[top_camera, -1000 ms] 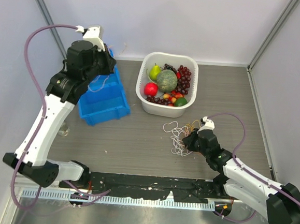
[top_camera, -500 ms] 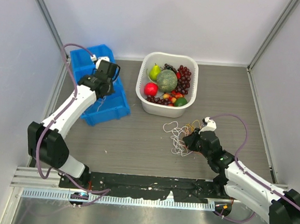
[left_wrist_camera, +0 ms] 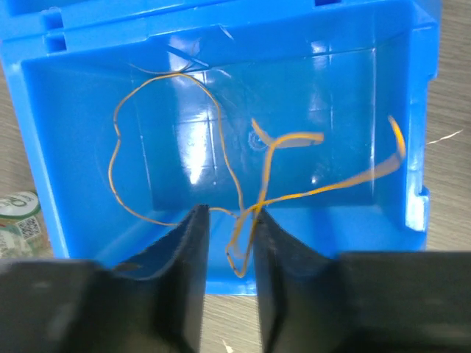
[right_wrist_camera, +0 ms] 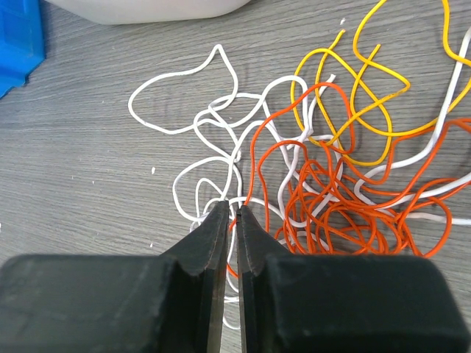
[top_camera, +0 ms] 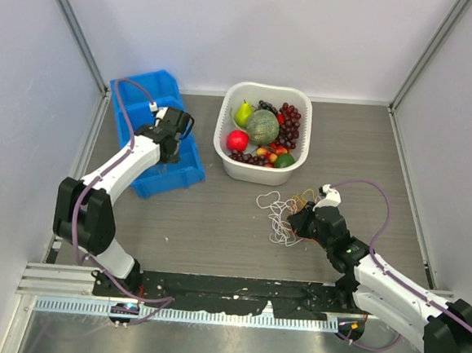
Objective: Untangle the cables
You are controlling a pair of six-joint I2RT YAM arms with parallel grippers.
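A tangle of cables (top_camera: 280,213) lies on the table in front of the fruit basket. In the right wrist view it shows white loops (right_wrist_camera: 173,77), orange-red loops (right_wrist_camera: 331,213) and yellow-orange loops (right_wrist_camera: 368,95). My right gripper (top_camera: 296,222) sits at the tangle's near edge, its jaws (right_wrist_camera: 232,209) pressed nearly together on a white strand. My left gripper (top_camera: 172,135) hovers over the blue bin (top_camera: 170,179). Its jaws (left_wrist_camera: 228,213) stand apart, and a separate yellow-orange cable (left_wrist_camera: 294,138) trails from between them into the bin (left_wrist_camera: 73,110).
A white basket (top_camera: 222,143) holding a melon, pear, grapes and other fruit stands at the back centre, just behind the tangle. A small green-labelled item (left_wrist_camera: 18,213) lies on the table left of the bin. Walls close in on both sides.
My left arm has swung down from high above the bin to low over it, and the yellow-orange cable now lies in the bin. My right arm has stayed still.
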